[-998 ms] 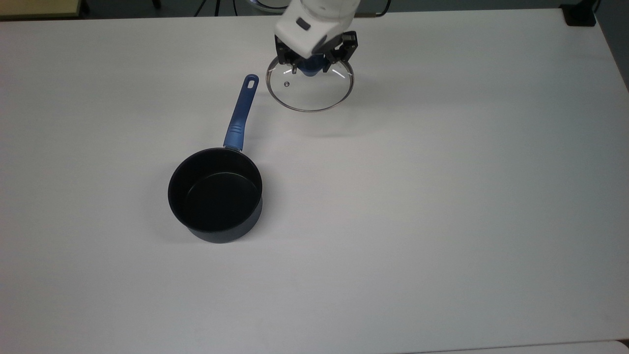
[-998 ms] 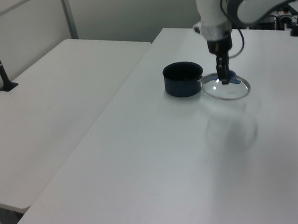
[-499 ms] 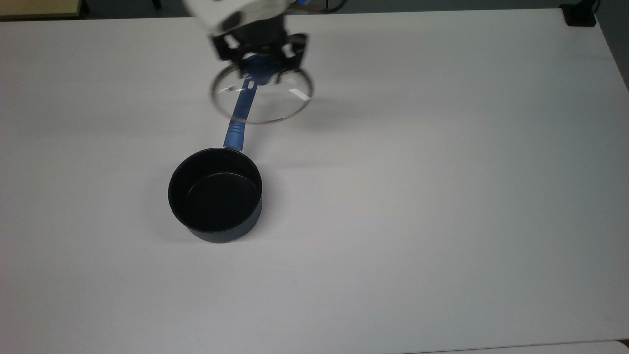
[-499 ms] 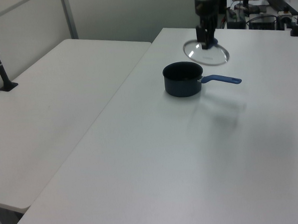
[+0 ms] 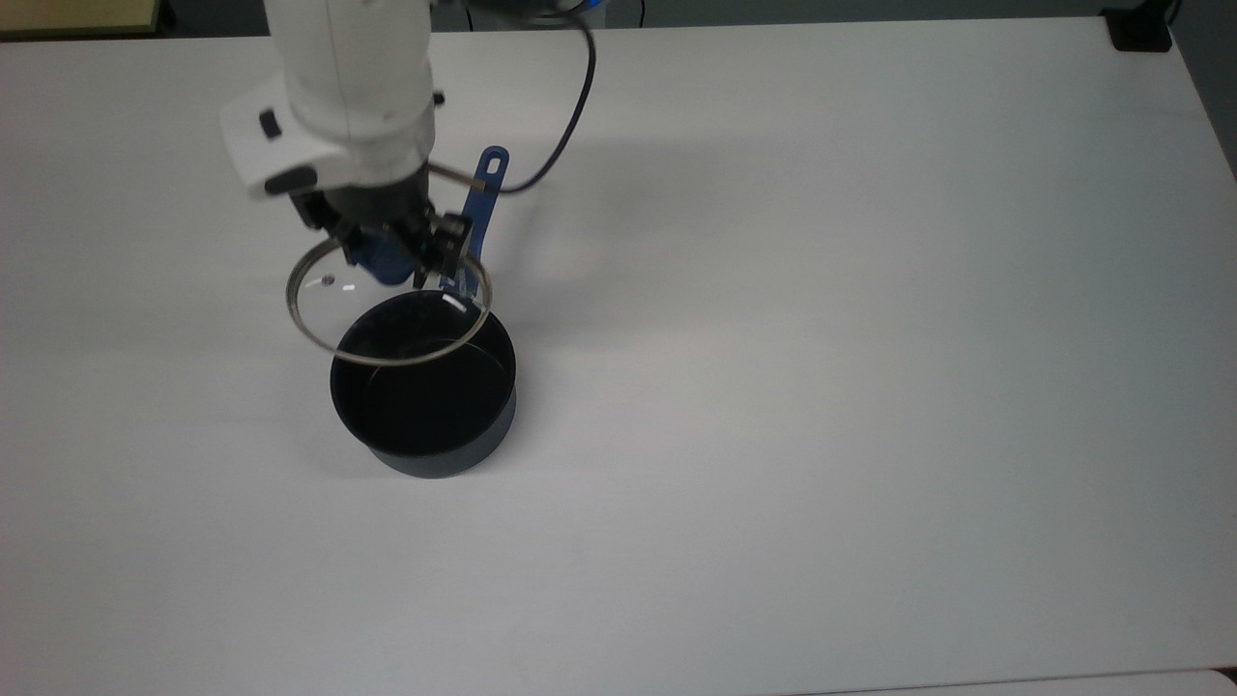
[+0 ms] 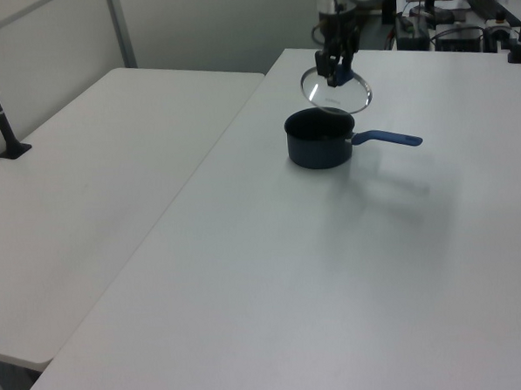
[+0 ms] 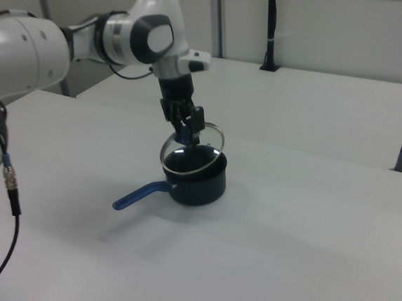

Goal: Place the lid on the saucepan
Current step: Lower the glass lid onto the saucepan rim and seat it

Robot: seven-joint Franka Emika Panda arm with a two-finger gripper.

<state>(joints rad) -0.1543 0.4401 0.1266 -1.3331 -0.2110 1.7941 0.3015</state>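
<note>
Change: a second ago the lid hung well above the table at the pan handle's far end, at the top view's 1 o'clock from the pan; it has since swung across the handle and now hangs in the air over the pan's 11 o'clock rim.
Meaning: judged from this, the carry is almost done; what is left is a short shift toward the pan's centre and a lowering.
Gripper: the gripper is clamped on the lid's blue knob, fingers pointing down.
Lid: carried clear of the rim, tilted a little; in the top view its disc overlaps only the pan's upper-left part, so it is not yet centred. In the right view the lid sits just above the pan.
Pan: upright on the table, handle pointing to the top view's 12 o'clock.
Pan contents: nothing inside; dark bare bottom.
Risk: lowered from here, the lid's edge would likely land on the rim and sit askew.
</note>
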